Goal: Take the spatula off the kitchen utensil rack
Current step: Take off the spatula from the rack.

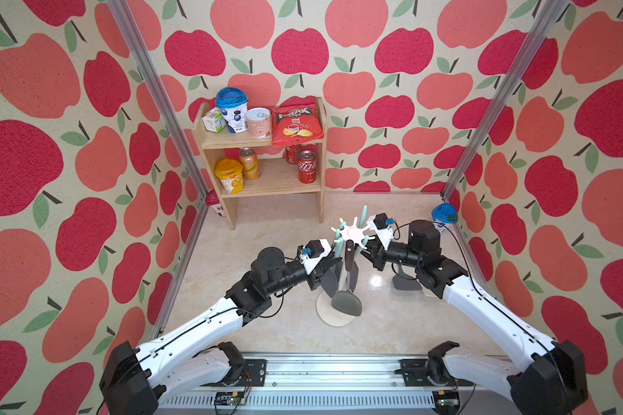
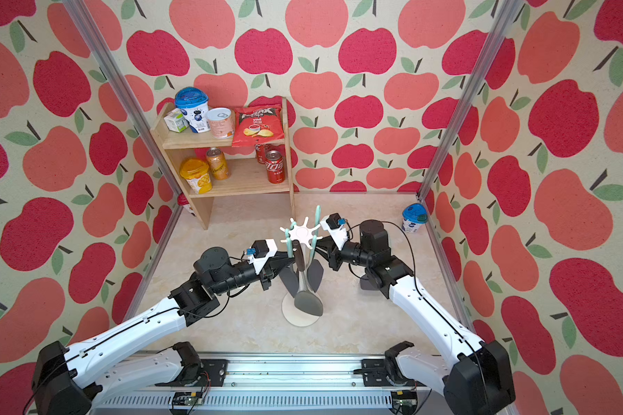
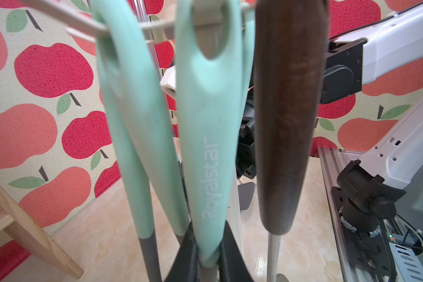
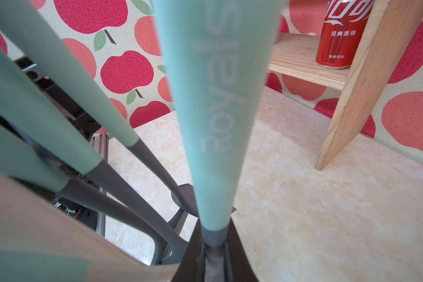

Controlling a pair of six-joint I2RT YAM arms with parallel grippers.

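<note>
top views:
rack: white stand in the middle of the table, star disc (image 1: 353,233) (image 2: 300,233) between the two arms, base flat on the table.
spatula: my guess is the mint-handled tool (image 1: 365,215) on the right-arm side of the disc. Its handle tip pokes above the disc. Its head is hidden, so I'm not sure.
right claw (image 1: 370,248): at the rack, just below the disc. The grip is unreadable here.
left claw (image 1: 336,264): on the opposite side, in among the hanging handles.
turner (image 1: 346,305): wood handle, grey head hanging over the base at the front.

left wrist:
left claw (image 3: 208,254): pinching the low end of another mint tool (image 3: 205,146). That tool's eye sits on a prong.
turner (image 3: 288,122): just beside the mint tool, not touching.

right wrist:
right claw (image 4: 214,246): pressed together on the spatula (image 4: 217,109), at the grey neck just under the mint grip.
other handles: fanned off to one side, close by.
shelf (image 4: 364,85): well clear.

step: probably unhooking.
do well: lift straight up until the handle is free of the prongs, then draw it outward, away from the pole. Go slow.
left arm: hold steady so the rack doesn't rock.
risk: the thin neck may pivot in the pinch. Neighbouring tools may snag. The light rack may tip.
</note>
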